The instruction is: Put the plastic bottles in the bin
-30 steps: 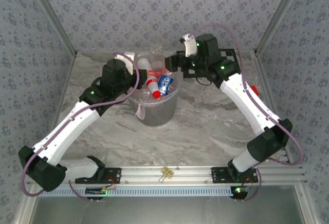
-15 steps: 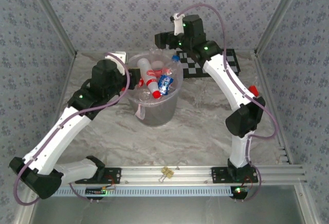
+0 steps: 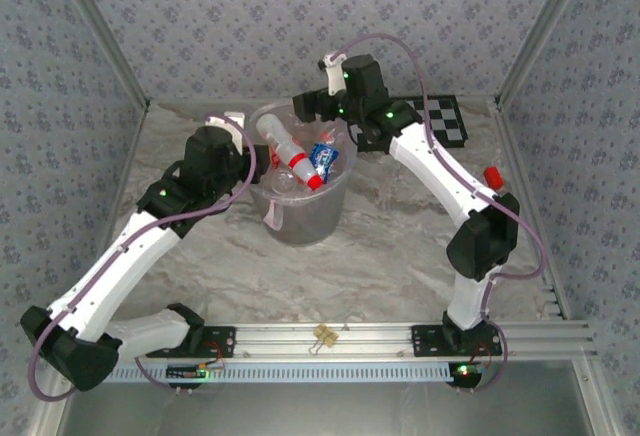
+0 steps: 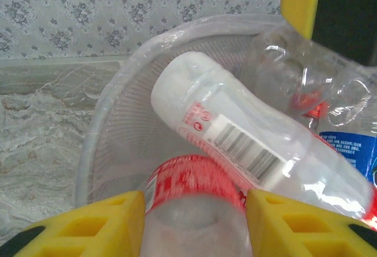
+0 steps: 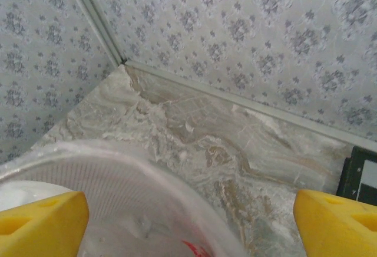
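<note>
Plastic bottles [image 4: 247,145] lie in the bin [image 4: 100,133]; cropped red-labelled bottle [image 4: 188,186] inside left pincer [image 4: 194,210], grip unclear; right pincer [image 5: 188,216] wide.

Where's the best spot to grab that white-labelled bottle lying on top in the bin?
Grip the white-labelled bottle across its labelled middle, coming from above: it lies slanted atop the pile in the bin, sides exposed, red cap low.

The red-labelled bottle [image 4: 191,210] is cut off at the bottom edge.
</note>
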You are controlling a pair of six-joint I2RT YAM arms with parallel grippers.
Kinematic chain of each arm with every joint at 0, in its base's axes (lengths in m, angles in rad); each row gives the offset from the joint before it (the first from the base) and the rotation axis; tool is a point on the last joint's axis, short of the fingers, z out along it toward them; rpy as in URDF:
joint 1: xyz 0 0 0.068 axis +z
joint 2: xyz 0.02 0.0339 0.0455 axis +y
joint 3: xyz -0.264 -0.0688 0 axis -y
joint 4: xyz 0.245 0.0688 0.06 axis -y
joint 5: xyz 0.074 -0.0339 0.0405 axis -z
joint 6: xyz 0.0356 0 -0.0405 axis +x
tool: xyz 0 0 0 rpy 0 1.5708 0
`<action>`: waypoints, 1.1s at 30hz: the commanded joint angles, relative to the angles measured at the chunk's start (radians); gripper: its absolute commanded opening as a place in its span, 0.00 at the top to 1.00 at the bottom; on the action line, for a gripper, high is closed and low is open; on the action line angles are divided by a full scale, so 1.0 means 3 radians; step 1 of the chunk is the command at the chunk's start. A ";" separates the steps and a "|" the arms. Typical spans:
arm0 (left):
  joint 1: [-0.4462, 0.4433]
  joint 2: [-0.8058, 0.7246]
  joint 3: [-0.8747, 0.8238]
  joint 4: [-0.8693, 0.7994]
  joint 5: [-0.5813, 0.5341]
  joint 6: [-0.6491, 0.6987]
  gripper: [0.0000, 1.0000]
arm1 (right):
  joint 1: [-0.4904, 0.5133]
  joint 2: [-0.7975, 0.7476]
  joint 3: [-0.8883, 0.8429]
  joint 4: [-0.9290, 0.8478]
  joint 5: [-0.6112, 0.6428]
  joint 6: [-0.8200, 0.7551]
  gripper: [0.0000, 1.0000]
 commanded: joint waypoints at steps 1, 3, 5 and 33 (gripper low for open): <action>0.0039 0.0052 -0.0007 0.0123 0.0021 -0.0055 0.52 | 0.0018 0.0148 -0.0218 -0.0413 0.0167 -0.0077 0.09; 0.0043 0.0085 -0.0010 0.0134 0.0035 -0.0061 0.52 | 0.0045 0.0164 -0.0267 -0.0426 0.0247 -0.0095 0.09; 0.0048 0.0095 -0.0018 0.0147 0.0041 -0.0072 0.52 | 0.0069 0.0178 -0.0312 -0.0463 0.0331 -0.0103 0.09; 0.0542 -0.0065 0.0533 -0.0084 -0.0219 0.0581 0.32 | -0.0338 -0.0708 -0.0050 -0.0430 0.0360 -0.0195 0.01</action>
